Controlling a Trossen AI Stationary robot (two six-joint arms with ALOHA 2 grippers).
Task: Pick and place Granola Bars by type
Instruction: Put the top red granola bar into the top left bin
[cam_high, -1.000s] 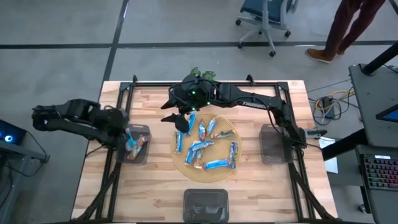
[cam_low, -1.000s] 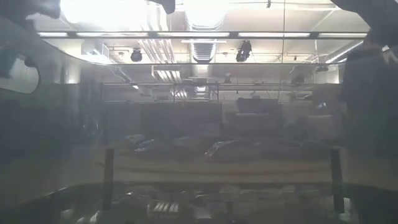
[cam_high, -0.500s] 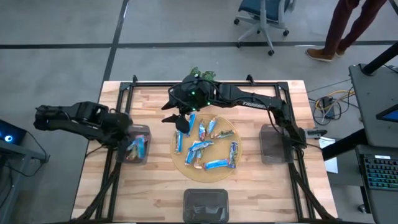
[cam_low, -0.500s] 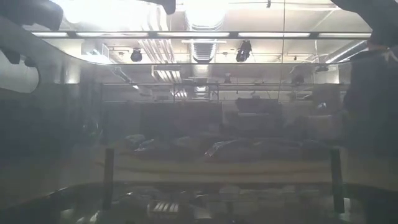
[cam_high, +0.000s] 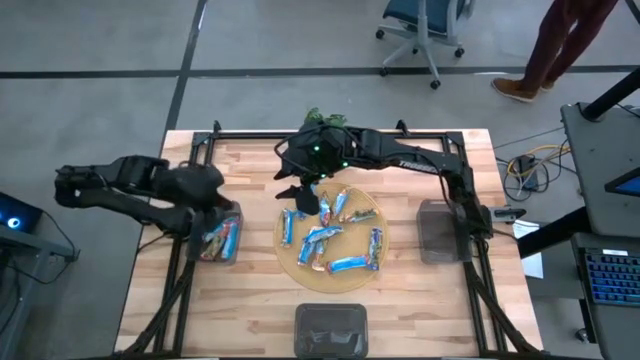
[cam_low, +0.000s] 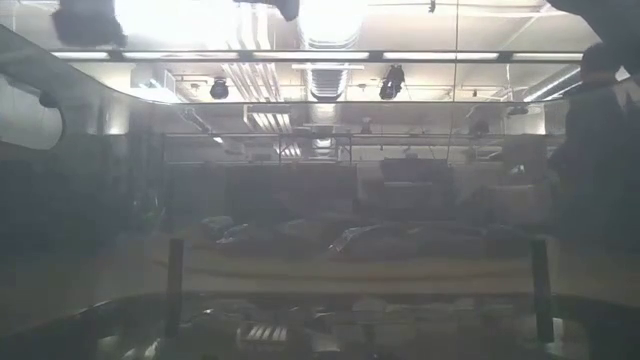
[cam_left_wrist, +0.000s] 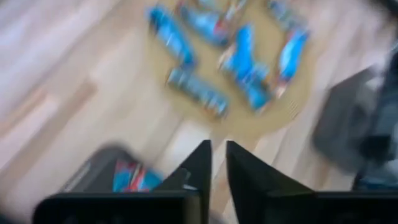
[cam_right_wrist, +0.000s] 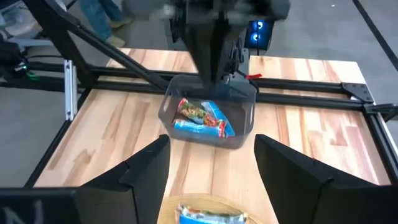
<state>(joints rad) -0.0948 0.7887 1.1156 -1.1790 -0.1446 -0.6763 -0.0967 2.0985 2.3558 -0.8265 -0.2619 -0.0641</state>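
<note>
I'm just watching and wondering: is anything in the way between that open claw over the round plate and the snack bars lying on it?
Nothing visible blocks it. The right gripper hangs open over the plate's far-left edge, with the granola bars lying uncovered just below and beside it. The left gripper, fingers together, is off by the left bin.

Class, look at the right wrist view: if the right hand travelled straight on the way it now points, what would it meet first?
Probably the grey bin holding granola bars, straight ahead between the open right hand. The left hand hangs just above that bin, so depending on height it might be met too; depth is hard to judge.
</note>
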